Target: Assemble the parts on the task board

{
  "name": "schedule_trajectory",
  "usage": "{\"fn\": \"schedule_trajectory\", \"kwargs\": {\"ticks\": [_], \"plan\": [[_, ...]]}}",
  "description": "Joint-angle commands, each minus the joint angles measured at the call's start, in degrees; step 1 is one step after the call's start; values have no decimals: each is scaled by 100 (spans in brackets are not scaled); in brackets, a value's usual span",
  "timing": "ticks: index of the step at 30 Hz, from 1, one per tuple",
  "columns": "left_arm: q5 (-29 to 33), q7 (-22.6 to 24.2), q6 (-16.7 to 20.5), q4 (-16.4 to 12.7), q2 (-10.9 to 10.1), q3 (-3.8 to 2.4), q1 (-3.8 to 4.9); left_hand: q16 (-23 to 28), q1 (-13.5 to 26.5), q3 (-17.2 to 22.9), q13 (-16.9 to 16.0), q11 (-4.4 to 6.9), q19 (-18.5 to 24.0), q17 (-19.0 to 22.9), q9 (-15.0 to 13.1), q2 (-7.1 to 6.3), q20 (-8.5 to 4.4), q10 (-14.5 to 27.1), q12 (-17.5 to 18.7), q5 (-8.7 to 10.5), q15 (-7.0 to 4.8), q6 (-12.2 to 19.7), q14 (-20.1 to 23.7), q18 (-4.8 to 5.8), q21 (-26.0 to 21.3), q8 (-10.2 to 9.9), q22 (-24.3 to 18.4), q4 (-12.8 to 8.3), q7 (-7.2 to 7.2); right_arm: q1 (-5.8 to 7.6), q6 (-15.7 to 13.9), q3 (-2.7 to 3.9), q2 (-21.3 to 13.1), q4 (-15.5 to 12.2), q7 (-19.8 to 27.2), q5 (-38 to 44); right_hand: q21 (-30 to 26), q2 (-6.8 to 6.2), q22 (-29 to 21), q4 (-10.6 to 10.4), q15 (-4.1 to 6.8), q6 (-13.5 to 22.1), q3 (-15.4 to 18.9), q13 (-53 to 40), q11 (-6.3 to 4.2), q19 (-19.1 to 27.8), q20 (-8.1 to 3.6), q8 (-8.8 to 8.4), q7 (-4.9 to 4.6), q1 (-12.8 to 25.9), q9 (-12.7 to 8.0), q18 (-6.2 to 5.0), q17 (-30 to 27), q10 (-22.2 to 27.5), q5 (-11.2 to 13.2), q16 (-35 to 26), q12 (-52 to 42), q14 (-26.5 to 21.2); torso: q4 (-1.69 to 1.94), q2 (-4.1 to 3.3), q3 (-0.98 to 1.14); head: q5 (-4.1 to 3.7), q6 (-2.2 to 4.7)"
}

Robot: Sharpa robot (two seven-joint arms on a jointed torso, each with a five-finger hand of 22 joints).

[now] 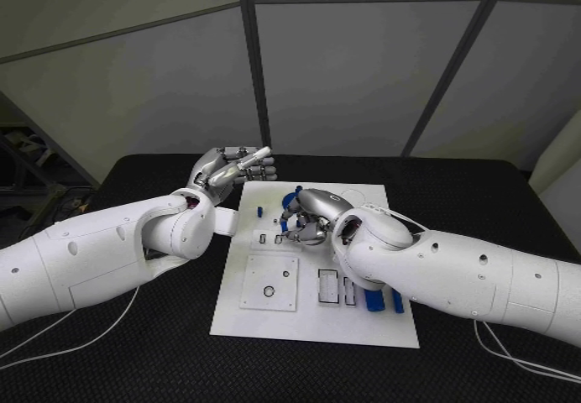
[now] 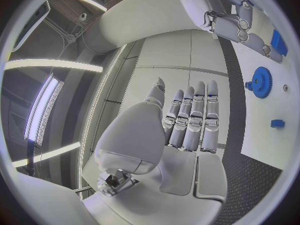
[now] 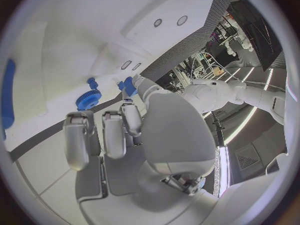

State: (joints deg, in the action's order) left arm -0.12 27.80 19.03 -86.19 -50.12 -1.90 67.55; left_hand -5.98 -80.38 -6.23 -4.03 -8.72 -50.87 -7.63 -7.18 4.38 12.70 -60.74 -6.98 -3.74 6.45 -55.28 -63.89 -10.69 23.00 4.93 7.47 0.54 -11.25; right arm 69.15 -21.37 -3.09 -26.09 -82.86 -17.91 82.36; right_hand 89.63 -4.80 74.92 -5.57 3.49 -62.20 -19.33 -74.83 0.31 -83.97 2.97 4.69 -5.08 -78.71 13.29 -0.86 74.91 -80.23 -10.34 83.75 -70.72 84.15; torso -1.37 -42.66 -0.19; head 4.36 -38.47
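Note:
The white task board (image 1: 315, 323) lies mid-table. My right hand (image 1: 312, 216) hovers low over its far part and pinches a small blue part (image 3: 128, 84) between thumb and a fingertip, just beside a blue gear (image 3: 88, 99) that sits on the board. The same gear (image 2: 259, 81) lies near another small blue piece (image 2: 277, 123). My left hand (image 1: 230, 171) is raised off the board's far left corner, fingers (image 2: 192, 116) stretched out straight side by side, holding nothing. Two long blue pieces (image 1: 385, 300) lie at the board's right edge beside my right forearm.
The board carries a square inset plate (image 1: 270, 283) with a small ring and several rectangular slots (image 1: 329, 285) near its front. My right forearm (image 1: 460, 269) crosses the board's right side. Black table (image 1: 145, 353) surrounds the board.

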Motion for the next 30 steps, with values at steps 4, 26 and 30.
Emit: {"fn": "schedule_trajectory", "kwargs": {"ticks": [4, 26, 30], "plan": [[8, 24, -17, -5, 17, -5, 11, 37, 26, -36, 8, -16, -6, -6, 2, 27, 13, -31, 39, 34, 31, -27, 6, 27, -28, -25, -9, -16, -32, -49, 128, -27, 70, 33, -133, 229, 37, 4, 1508, 29, 22, -37, 8, -3, 5, -603, -26, -1, 7, 56, 113, 86, 296, 20, -28, -23, 14, 326, -1, 2, 0, 5, -12], [9, 6, -40, 1, 19, -6, 11, 37, 26, -36, 8, -16, -6, -6, 2, 27, 13, -31, 39, 34, 31, -27, 6, 27, -28, -25, -9, -16, -32, -129, 274, -96, 142, 145, -250, 385, 37, -34, 1508, 47, 11, 19, 14, 15, 21, -603, -16, -59, -13, 122, 111, 86, 288, 38, -39, -31, 45, 325, -2, 4, -2, -11, -25], [9, 1, -49, 3, 20, -6, 11, 37, 26, -36, 8, -16, -6, -6, 2, 27, 13, -31, 39, 34, 31, -27, 6, 27, -28, -25, -9, -16, -32, -131, 346, -98, 151, 166, -281, 386, 37, -53, 1508, 64, 5, 51, 10, 33, 29, -603, -11, -84, -23, 133, 108, 86, 284, 57, -41, -34, 74, 324, -3, 6, -1, -4, -35]]}}
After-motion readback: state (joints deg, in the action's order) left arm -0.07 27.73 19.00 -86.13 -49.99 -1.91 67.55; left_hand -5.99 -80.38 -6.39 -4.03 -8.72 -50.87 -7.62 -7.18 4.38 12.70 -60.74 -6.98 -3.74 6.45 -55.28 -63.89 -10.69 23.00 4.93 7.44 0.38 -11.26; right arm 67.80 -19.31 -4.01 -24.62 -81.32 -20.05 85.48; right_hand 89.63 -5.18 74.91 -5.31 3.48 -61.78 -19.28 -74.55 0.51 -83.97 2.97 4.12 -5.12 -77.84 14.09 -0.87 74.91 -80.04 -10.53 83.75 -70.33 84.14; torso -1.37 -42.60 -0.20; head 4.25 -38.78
